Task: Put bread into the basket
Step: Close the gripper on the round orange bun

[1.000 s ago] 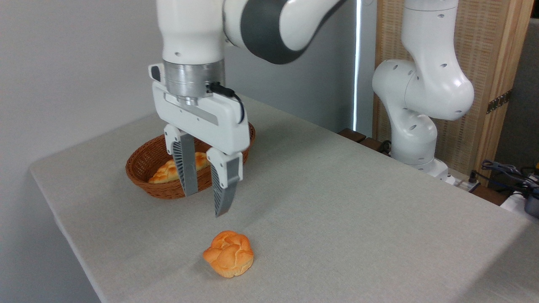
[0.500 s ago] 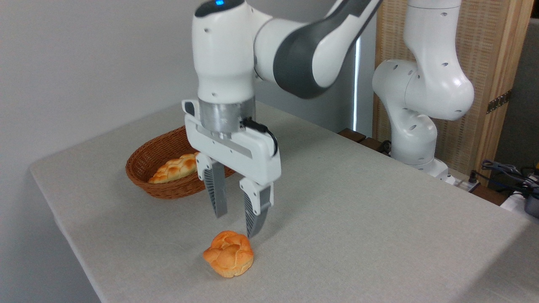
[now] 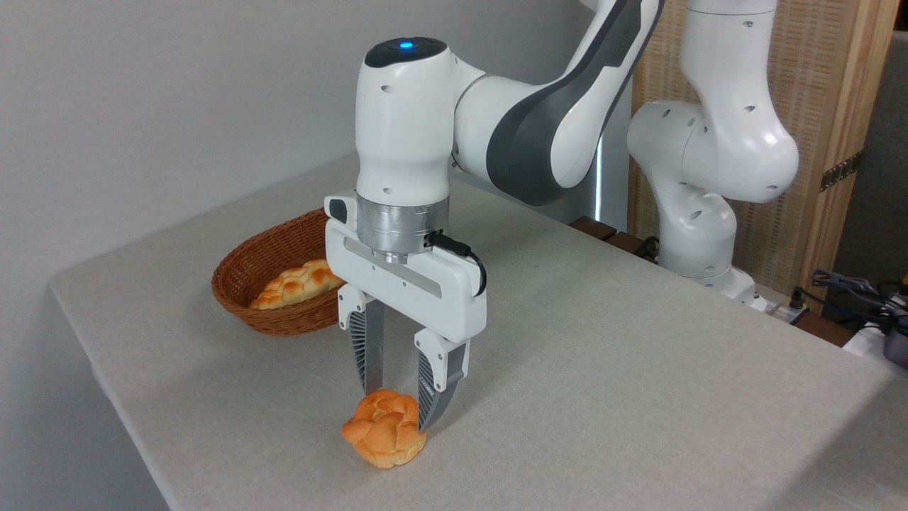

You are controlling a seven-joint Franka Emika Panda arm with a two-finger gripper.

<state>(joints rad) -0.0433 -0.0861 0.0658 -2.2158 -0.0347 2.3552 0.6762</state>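
Camera view: the gripper [image 3: 401,408] hangs over the knotted bun [image 3: 385,429], jaws spread, one finger behind it and one at its right edge; whether they touch the crust is unclear.
Bun's place: on the grey tablecloth [image 3: 603,383] near the front edge, well apart from the basket.
Progress: not yet grasped; closing, lifting, carrying and dropping appear to remain.
Wicker basket [image 3: 245,273]: holds one braided loaf [image 3: 294,282]; room beside it looks enough.
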